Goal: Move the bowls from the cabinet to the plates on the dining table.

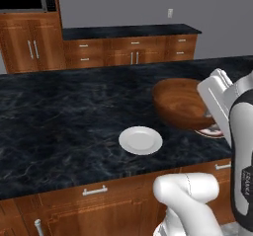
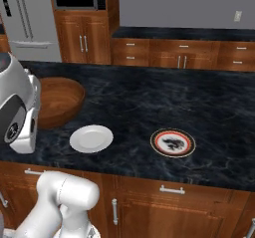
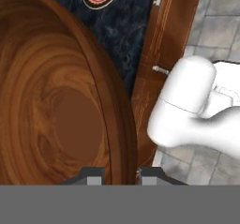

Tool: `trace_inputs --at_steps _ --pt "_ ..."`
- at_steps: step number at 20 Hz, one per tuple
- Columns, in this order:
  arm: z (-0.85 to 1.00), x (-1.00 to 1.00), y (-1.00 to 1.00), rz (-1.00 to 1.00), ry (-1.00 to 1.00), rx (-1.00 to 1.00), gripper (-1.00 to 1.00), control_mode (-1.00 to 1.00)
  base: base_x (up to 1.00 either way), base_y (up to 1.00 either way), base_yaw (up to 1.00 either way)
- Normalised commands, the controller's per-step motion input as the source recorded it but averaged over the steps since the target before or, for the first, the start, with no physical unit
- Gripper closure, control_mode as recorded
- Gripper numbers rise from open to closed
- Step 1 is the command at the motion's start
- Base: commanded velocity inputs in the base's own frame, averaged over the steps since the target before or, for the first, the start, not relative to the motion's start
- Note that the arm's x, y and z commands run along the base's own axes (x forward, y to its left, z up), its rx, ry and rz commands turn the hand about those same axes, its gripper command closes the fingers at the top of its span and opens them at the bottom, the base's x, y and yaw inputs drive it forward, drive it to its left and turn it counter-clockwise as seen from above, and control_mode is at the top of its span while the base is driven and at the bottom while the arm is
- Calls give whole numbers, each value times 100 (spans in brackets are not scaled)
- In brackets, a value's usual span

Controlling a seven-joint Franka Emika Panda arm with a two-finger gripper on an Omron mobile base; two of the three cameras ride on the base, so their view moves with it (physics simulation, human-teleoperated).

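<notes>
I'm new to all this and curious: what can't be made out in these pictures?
- Patterned plate: its dark centre design is too small to read in the right base view; the wooden bowl and the arm hide most of it in the left base view.
- Gripper: its fingertips straddle the bowl's rim in the hand view, cut off by the bottom edge.
- White plate: fully visible.

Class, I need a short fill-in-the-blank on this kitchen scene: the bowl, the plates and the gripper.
1. The gripper is shut on the rim of the ___ bowl.
2. The plain plate on the table is ___ in colour.
3. The patterned plate has a ___ ring round its middle.

Missing words: wooden; white; red
</notes>
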Motion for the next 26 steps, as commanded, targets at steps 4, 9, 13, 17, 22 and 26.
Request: trace_inputs --at_steps 4,9,13,17,22,26 --pt "-40 48 -19 15 0 -1 100 -100 0 0 0" --pt "-6 57 -14 7 2 0 100 -100 0 0 0" --pt "-1 58 -2 1 7 0 100 -100 0 0 0" --pt "-38 40 0 0 1 0 100 -100 0 0 0" --pt "-67 35 8 0 0 0 100 -100 0 0 0" --pt "-46 45 17 1 0 0 100 -100 0 0 0"
